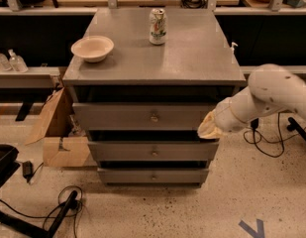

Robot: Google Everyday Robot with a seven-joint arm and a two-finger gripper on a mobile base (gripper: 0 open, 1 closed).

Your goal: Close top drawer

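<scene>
The top drawer [118,116] is a wide grey front with a small central metal knob [154,117], just under the cabinet top. It stands a little out from the cabinet, with a dark gap above it. My gripper [209,128], beige-tipped on a white arm [271,95], comes in from the right. It sits at the right end of the top drawer's front, at its lower corner, touching or nearly touching it.
Two shorter grey drawers [153,151] sit below. A white bowl [92,48] and a can [157,27] stand on the cabinet top [192,63]. A cardboard box [58,133] is to the left, and cables [53,207] lie on the floor.
</scene>
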